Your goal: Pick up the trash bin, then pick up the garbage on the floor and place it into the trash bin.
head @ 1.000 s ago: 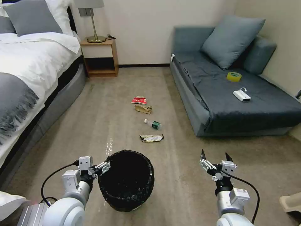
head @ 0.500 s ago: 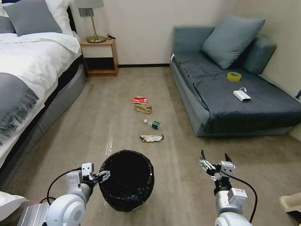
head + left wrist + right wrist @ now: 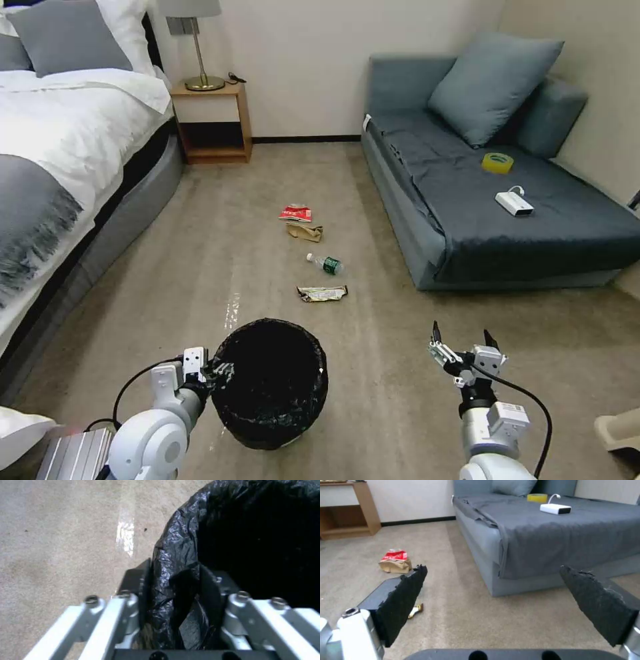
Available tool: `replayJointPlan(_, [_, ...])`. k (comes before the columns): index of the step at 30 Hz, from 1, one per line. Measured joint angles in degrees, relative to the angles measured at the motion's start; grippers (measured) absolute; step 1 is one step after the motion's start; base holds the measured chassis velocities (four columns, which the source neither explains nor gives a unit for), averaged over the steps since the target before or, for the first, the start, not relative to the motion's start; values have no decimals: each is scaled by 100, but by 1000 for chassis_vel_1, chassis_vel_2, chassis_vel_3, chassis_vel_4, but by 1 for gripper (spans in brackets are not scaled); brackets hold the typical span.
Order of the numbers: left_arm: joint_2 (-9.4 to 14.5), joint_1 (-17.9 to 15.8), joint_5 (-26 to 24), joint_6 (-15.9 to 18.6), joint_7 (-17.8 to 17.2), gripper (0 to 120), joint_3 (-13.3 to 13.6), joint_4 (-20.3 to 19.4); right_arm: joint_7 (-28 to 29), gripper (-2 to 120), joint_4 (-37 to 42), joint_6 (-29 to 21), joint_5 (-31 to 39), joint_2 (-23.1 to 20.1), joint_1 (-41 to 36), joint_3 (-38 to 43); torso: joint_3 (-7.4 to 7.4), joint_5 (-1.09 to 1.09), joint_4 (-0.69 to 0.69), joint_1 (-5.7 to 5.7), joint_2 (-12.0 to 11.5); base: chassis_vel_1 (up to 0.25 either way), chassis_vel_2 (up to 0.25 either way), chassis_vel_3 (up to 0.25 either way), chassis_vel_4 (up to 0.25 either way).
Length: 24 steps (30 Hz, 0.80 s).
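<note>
1. Head view: the trash bin (image 3: 270, 381) stands on the carpet (image 3: 373, 373) close in front of the robot. The left gripper (image 3: 215, 373) sits at its left rim. The right gripper (image 3: 463, 341) hovers to the right, jaws spread and holding nothing. Beyond the bin lie the gold-silver wrapper (image 3: 323, 293), green-labelled bottle (image 3: 326, 264), brown paper (image 3: 305, 232) and red-white packet (image 3: 295, 213).
2. Left wrist view: one finger inside, one outside, straddling the bag-lined rim (image 3: 173, 555); I cannot tell whether they pinch it.
3. Right wrist view: wide-apart pads (image 3: 401, 602), sofa (image 3: 553, 537) behind.
</note>
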Motion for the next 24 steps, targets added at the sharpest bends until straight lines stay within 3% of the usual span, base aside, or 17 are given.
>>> replayJointPlan(7, [-71,84,144,-80,183,6,-53,14,1,100,47,-23,1,1,-17,-9,0,0,0,0,0,0,0,0,0])
replayJointPlan(16, [-189,167,386,-341,381,6,-144,2,-190,100,95,1,4,0,-41,-37,0,0,0,0,0,0,0,0,0])
replayJointPlan(24, [-369,308,623,-616,545,5,-387,-280,-428,100,96,223,22,-218,14,-71,0,0,0,0,0,0,0,0,0])
